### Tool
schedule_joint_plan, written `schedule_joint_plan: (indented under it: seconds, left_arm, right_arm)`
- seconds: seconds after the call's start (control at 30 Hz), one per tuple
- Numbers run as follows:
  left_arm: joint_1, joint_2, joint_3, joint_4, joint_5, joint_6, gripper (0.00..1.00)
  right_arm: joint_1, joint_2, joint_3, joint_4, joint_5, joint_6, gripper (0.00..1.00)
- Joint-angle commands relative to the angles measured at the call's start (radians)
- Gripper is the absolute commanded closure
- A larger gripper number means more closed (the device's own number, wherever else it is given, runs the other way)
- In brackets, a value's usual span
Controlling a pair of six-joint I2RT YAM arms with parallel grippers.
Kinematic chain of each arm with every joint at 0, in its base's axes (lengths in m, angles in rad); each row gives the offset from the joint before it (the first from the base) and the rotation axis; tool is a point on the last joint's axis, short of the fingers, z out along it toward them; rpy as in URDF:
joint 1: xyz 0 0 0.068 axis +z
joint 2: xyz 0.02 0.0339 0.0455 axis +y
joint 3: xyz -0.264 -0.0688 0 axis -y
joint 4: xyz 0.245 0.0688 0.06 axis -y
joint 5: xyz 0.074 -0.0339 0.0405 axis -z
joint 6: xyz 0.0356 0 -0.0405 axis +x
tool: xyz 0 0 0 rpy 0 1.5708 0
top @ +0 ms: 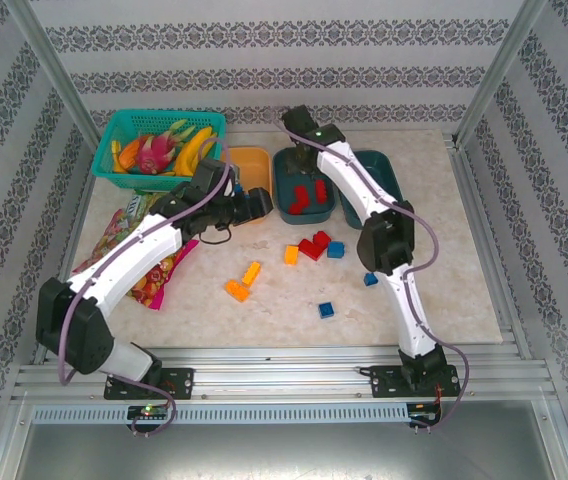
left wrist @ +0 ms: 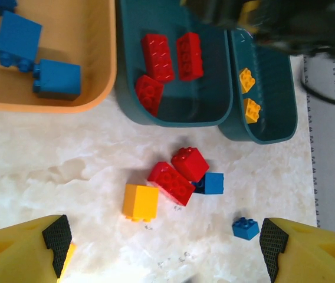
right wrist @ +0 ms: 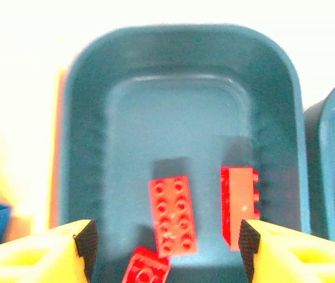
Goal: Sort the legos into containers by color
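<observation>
In teal bin (right wrist: 85, 147): three red legos (right wrist: 170, 215); left gripper (left wrist: 164, 239), right gripper (right wrist: 167, 244) open, seemingly empty.

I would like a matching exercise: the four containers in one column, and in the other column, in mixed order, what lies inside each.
Containers:
1. orange bin
2. middle teal bin
3. right teal bin
4. mesh basket

Contents:
a. toy fruit
b. yellow bricks
c. blue bricks
d. red bricks

Pairs: 1-c, 2-d, 3-b, 4-a.
</observation>
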Motion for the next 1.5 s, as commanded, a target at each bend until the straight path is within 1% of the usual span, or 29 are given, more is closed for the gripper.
schedule_joint_plan:
  seconds: [0.0,0.1,0.23,0.3,0.37,0.53,0.63,0.77,0.87,1.07,1.27,1.47]
  left_arm:
    - [0.014,-0.119,-0.016,-0.109,-0.105,0.037,0.14]
    - [0.016,-0.219,-0.057,-0.170,-0.146,0.056,0.14]
    - [0.016,-0.354,-0.154,-0.243,-0.140,0.074,0.14]
    - [0.016,-0.421,-0.211,-0.272,-0.117,0.073,0.14]
    - [0.015,-0.497,-0.273,-0.308,-0.098,0.068,0.14]
    - [0.016,-0.660,-0.397,-0.380,-0.085,0.037,0.15]
    - [0.015,-0.712,-0.440,-0.390,-0.068,0.019,0.15]
    - [0.016,-0.740,-0.462,-0.393,-0.051,0.005,0.15]
    - [0.015,-0.761,-0.468,-0.389,-0.047,0.000,0.15]
    - [0.016,-0.786,-0.472,-0.391,-0.036,-0.001,0.15]
    - [0.016,-0.800,-0.473,-0.394,-0.032,-0.004,0.15]
    - [0.015,-0.800,-0.469,-0.391,-0.029,-0.009,0.15]
  right_arm:
    - [0.066,-0.194,-0.105,0.043,-0.017,0.025,0.34]
    - [0.124,-0.335,-0.329,0.095,-0.057,0.135,0.34]
    - [0.227,-0.479,-0.597,0.113,-0.077,0.383,0.33]
    - [0.272,-0.512,-0.687,0.128,-0.116,0.485,0.33]
    - [0.316,-0.510,-0.750,0.132,-0.170,0.569,0.32]
    - [0.397,-0.435,-0.807,0.125,-0.265,0.752,0.31]
    - [0.437,-0.387,-0.821,0.164,-0.290,0.824,0.29]
    - [0.458,-0.334,-0.809,0.190,-0.279,0.901,0.29]
    - [0.463,-0.306,-0.798,0.185,-0.250,0.941,0.31]
    - [0.462,-0.258,-0.764,0.178,-0.177,0.970,0.39]
    - [0.457,-0.196,-0.738,0.192,-0.178,0.982,0.44]
    - [0.456,-0.165,-0.730,0.194,-0.173,0.980,0.62]
